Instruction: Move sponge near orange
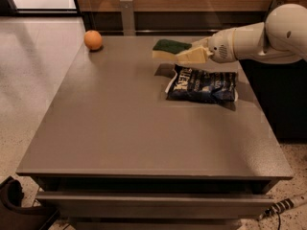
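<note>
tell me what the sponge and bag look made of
Sponge: soft pale yellow foam under a dark green, matte scouring layer. Bag: probably thin plastic film, dark blue, glossy and crinkled. The gripper holds the sponge over the far side of the table.

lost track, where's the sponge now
The sponge is held in the gripper above the table's far side, just behind the bag, well right of the orange.
</note>
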Motion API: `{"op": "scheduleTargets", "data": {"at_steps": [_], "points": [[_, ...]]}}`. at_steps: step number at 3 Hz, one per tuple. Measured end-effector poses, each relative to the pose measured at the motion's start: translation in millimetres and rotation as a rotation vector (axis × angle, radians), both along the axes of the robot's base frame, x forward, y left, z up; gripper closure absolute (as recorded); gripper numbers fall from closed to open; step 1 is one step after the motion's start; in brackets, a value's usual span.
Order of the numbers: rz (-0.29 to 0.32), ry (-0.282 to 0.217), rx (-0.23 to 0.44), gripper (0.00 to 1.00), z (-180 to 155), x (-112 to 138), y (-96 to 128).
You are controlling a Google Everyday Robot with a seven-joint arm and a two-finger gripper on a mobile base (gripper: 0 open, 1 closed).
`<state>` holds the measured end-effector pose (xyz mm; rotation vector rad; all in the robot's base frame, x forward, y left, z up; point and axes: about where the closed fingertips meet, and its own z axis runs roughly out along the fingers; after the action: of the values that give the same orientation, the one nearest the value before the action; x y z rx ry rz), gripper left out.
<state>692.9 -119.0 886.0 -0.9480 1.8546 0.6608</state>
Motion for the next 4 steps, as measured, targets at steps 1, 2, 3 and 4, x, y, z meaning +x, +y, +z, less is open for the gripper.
{"op": "scheduleTargets", "data": {"at_steps": [1, 2, 3, 4], "points": [[0.000, 0.000, 0.000, 1.00, 0, 0, 0], [0.006, -0.011, -0.019, 1.00, 3, 23, 42], [-0.007, -0.011, -0.031, 1.00, 0, 36, 73], [-0.037, -0.016, -0.037, 1.00, -4, 56, 100]]}}
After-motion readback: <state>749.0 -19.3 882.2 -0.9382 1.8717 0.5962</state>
